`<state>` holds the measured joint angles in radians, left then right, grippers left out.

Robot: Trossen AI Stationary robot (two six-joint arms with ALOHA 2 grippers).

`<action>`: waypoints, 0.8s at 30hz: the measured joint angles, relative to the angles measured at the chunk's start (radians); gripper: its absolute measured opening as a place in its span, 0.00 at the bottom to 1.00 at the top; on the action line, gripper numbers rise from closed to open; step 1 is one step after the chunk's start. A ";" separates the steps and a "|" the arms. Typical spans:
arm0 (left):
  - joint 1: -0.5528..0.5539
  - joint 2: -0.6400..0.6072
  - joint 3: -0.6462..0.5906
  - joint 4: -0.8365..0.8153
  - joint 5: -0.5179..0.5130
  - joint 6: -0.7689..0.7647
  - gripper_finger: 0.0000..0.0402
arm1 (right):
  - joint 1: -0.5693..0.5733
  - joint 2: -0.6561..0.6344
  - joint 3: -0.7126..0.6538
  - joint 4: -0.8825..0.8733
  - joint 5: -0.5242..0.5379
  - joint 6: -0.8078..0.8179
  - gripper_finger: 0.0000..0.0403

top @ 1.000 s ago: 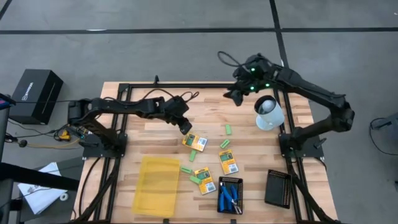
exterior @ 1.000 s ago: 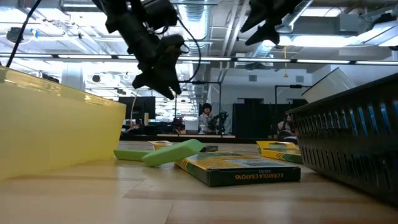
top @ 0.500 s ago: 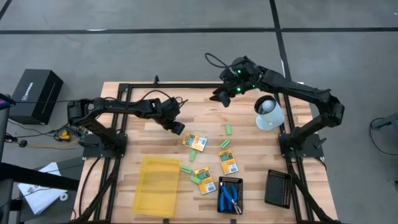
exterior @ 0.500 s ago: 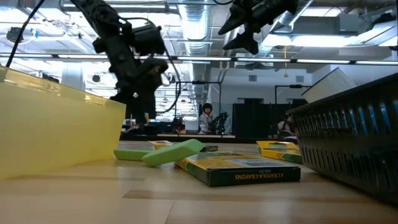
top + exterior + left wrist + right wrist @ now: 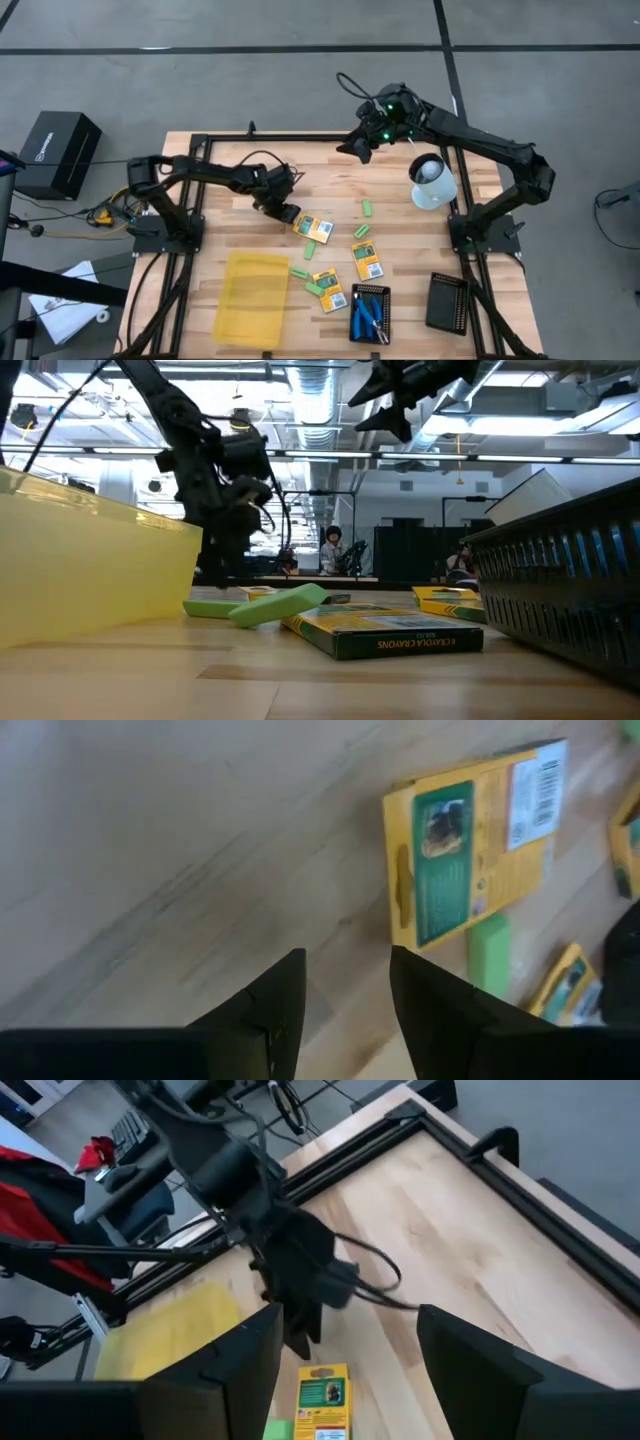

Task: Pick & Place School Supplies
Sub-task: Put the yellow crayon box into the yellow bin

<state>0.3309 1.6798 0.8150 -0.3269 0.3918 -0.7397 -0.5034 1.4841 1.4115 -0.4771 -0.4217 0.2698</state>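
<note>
The wooden butcher-block table (image 5: 330, 185) has a black metal frame round its rim, and most of the far half is bare, so there is open room there for an arm to swing. Toward the near edge sits the translucent yellow plastic tray (image 5: 250, 298), the biggest thing on the boards, with 2 black ribbed trays near it: one (image 5: 370, 315) holding the 2 blue-handled scissor-like tools (image 5: 368, 318), the other (image 5: 446, 302) at the near right corner. A white cup-like container (image 5: 432, 180) stands by the right frame.

The 3 flat yellow-orange crayon packs with green print lie in the middle; the nearest to the left gripper (image 5: 290, 213) is the pack (image 5: 313, 228) just beside it. I'd judge these cardboard packs light, stiff and a bit slick on the faces, best pinched across the narrow width at the long edges, since they lie flat with nothing to get under. The small bright green oblong blocks (image 5: 367, 208) scattered among them look light and rubbery, easy to nip across the short side, though one (image 5: 311, 250) touches a pack and could drag it along.

The left gripper hangs low just beside that pack, fingers (image 5: 268, 1010) parted narrowly and holding nothing. The right gripper (image 5: 357, 146) waits high over the far edge, fingers (image 5: 225, 1365) partly open, empty.
</note>
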 joint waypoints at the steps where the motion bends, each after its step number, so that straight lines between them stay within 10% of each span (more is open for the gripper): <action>1: -0.002 0.013 0.000 0.016 0.000 -0.001 0.35 | 0.000 0.000 0.004 0.000 0.000 -0.004 0.56; 24: -0.002 0.054 0.001 0.177 0.000 -0.079 0.35 | -0.003 0.000 0.041 -0.001 -0.001 -0.031 0.56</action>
<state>0.3286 1.7336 0.8162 -0.1496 0.3915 -0.8185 -0.5064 1.4841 1.4521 -0.4777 -0.4225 0.2391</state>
